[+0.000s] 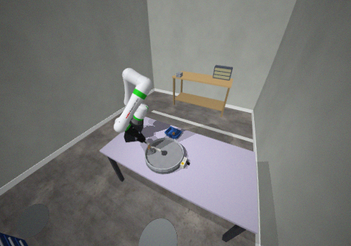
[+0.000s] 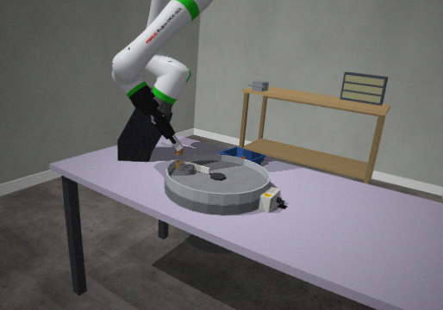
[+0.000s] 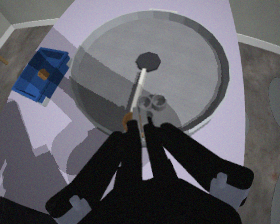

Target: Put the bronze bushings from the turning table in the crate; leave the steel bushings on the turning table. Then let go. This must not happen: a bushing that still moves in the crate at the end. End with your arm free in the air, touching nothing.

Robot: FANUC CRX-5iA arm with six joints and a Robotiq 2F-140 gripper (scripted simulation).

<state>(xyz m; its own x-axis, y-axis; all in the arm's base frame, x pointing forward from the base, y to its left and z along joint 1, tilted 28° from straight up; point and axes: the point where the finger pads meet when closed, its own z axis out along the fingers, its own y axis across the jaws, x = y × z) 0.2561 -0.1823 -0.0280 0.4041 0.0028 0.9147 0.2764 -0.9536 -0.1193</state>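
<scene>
My gripper (image 1: 147, 143) (image 2: 178, 148) (image 3: 140, 114) is shut on a bronze bushing (image 2: 179, 151), held at the fingertips just above the far-left rim of the turning table (image 1: 172, 163) (image 2: 241, 185) (image 3: 186, 55). Another bronze bushing (image 2: 177, 164) (image 3: 126, 120) stands on the turning table below the fingers. Steel bushings (image 2: 188, 168) (image 3: 159, 102) stand close beside it; how many is partly hidden by the fingertips. The blue crate (image 1: 170, 135) (image 2: 258, 159) (image 3: 22, 86) sits on the table behind the turning table, with a bronze bushing (image 1: 173, 133) (image 2: 243, 158) (image 3: 43, 74) in it.
A pale bar (image 1: 156, 149) (image 2: 202, 168) (image 3: 139, 85) reaches from the turning table's dark hub (image 1: 164, 152) (image 2: 217, 176) (image 3: 148, 61) to the bushings. A small white box (image 1: 184, 162) (image 2: 270, 199) is at its outer wall. A wooden shelf (image 1: 205, 79) (image 2: 310, 99) stands behind.
</scene>
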